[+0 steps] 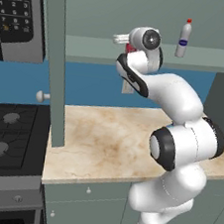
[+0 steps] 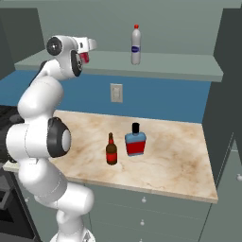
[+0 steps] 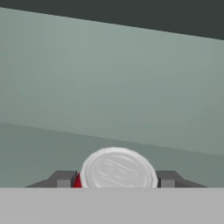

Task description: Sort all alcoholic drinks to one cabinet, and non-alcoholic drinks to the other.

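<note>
Gripper (image 3: 116, 178) clamped around red soda can (image 3: 116, 170); arm raised at cabinet shelf (image 2: 179, 66)

White arm (image 1: 180, 143) — dark joints.

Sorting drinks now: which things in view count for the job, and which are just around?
Job:
- red can, in gripper
- white plastic bottle, on cabinet shelf
- brown beer bottle, on counter
- flat red bottle

Around:
- stove
- microwave
- wall outlet
</note>
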{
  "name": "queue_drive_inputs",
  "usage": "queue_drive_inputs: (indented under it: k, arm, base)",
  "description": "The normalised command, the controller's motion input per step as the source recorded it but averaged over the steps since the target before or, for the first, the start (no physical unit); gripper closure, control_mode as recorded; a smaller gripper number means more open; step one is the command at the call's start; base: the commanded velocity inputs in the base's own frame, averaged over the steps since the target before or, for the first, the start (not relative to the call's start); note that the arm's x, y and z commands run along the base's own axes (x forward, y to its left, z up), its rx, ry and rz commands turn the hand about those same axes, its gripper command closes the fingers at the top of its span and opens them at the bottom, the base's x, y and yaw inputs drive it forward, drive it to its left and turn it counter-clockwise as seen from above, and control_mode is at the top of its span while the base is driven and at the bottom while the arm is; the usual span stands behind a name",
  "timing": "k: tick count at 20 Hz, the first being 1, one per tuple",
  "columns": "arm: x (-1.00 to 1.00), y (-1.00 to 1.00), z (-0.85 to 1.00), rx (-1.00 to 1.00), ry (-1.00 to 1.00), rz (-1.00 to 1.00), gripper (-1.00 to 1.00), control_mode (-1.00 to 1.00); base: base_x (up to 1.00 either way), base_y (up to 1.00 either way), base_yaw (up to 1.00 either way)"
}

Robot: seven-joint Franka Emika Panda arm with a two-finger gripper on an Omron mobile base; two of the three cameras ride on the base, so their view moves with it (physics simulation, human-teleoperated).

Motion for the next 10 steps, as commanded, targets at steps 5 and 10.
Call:
queue_drive_inputs:
  k: [5,10]
  arm:
    - [0.29,0.00,-0.06,0.00,0.00,0.00,1.00,-1.00]
    - [0.22,0.00,-0.10,0.00,0.00,0.00,1.00,-1.00]
  base:
    - [0.00,0.00,0.00]
    - [0.00,0.00,0.00]
